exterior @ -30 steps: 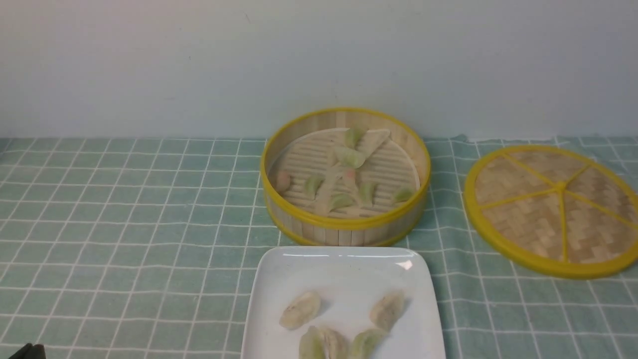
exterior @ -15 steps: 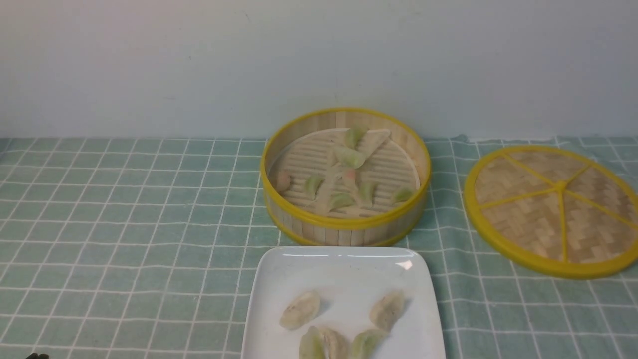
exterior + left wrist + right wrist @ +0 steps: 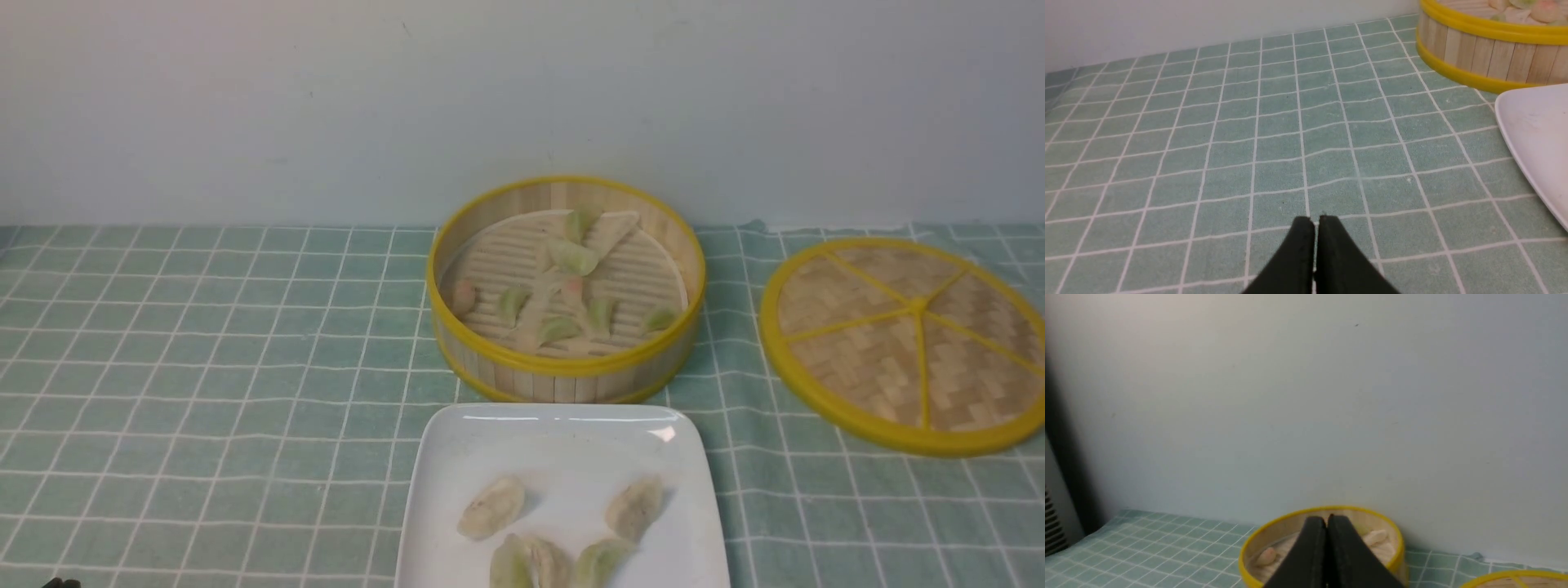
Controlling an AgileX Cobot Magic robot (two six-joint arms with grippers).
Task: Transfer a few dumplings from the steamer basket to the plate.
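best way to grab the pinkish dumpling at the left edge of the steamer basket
Take the pinkish dumpling across its narrow width, coming straight down from above. It lies flat on the ridged floor close to the wall of the steamer basket, so a sideways approach would likely hit the rim. Probably set the pincer fingers parallel to the wall so neither has to fit behind it.

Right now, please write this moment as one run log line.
left tool: shut, empty, over cloth | right tool: shut, empty | plate: five dumplings | steamer basket: dumplings remain | lid: off, right of basket
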